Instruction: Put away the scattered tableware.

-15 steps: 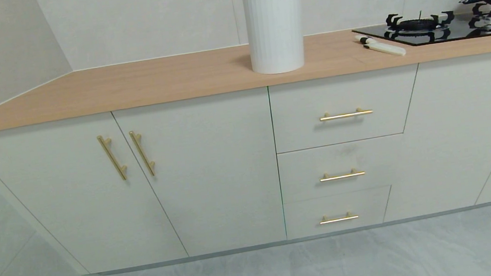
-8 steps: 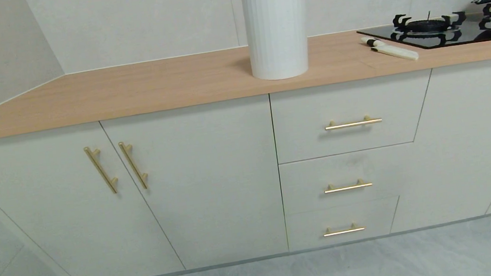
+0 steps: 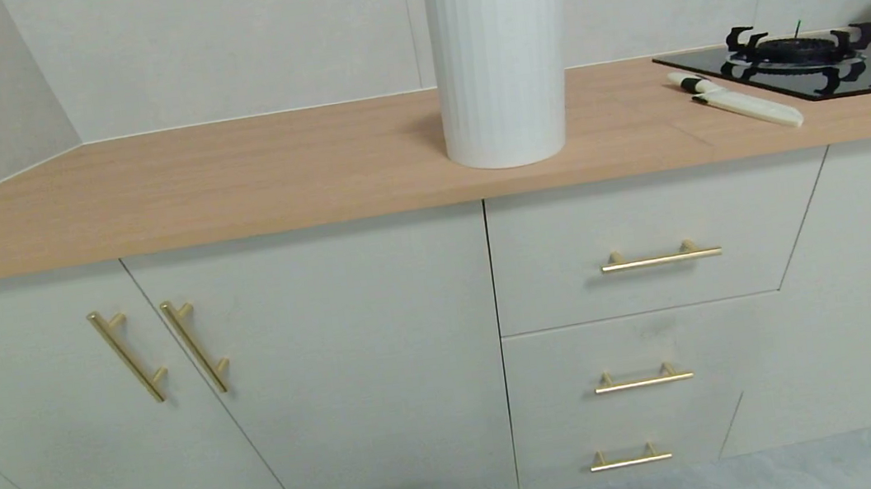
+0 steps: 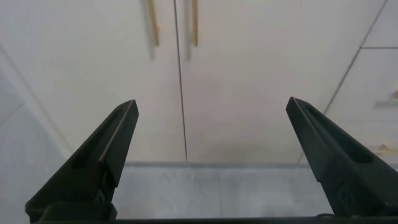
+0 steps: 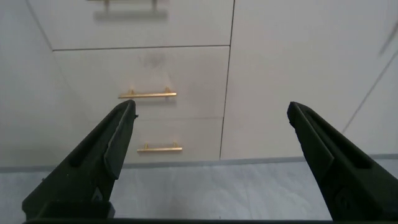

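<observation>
Black fingers [image 4: 102, 162] of the left gripper [image 4: 211, 104] are spread wide and hold nothing. They face the double cupboard doors [image 4: 249, 74], with the floor [image 4: 205, 193] below. The right gripper [image 5: 211, 106] is likewise released and faces the lower drawers [image 5: 149, 74]. Farther out, the wood worktop [image 3: 228, 178] runs wide from the left wall to the ribbed white holder [image 3: 500, 62], upright near the straight front edge. A white utensil [image 3: 743, 107] lies flat just beside the hob [image 3: 804, 66] corner — long axis diagonal, dark-banded end toward the wall, tip toward the front edge.
</observation>
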